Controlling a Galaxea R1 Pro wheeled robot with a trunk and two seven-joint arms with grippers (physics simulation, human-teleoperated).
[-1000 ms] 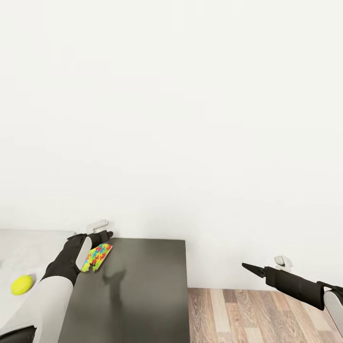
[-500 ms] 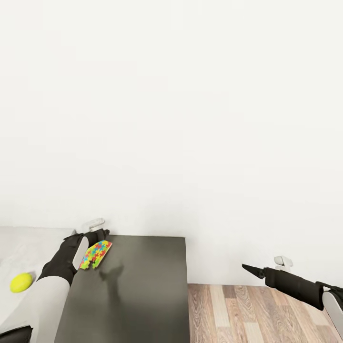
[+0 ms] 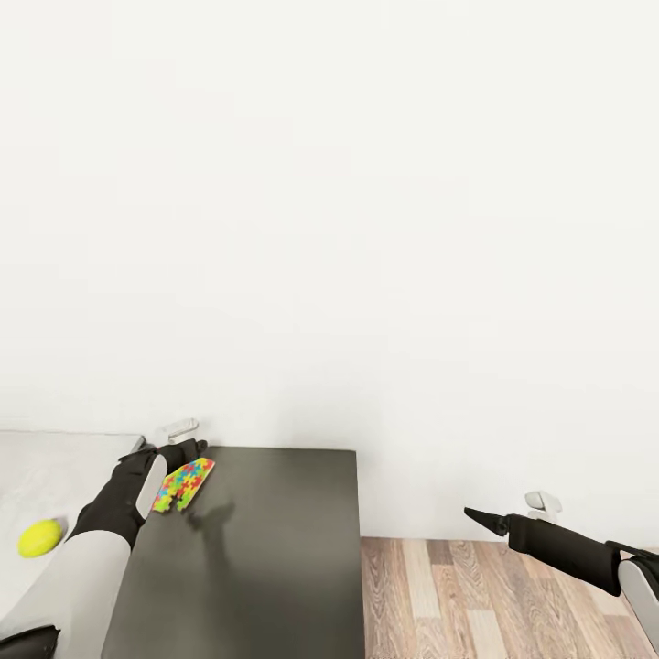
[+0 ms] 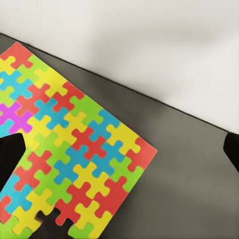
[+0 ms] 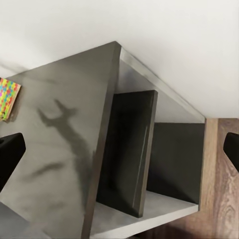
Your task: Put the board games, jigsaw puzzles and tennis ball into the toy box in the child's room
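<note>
**Puzzle under the open left tool, toy box out of frame**

My left tool [image 3: 179, 450] at the lower left of the head view is spread open over one jigsaw puzzle [image 3: 184, 484] lying on the dark cabinet top [image 3: 265, 549], to grip it so I can swing it toward the toy box. The tennis ball [image 3: 40, 537] sits at the far lower left on the pale desk [image 3: 46, 476], waiting its turn. My right tool [image 3: 485, 520] hangs idle at lower right over the wood floor [image 3: 476, 595]; whether it is parted or closed I cannot tell there.

Left wrist view: the puzzle [image 4: 64, 149] fills the lower left, every piece clear. Right wrist view: dark tips at opposite edges, so that tool is spread and empty, plus the cabinet's open shelf [image 5: 149, 164].
</note>
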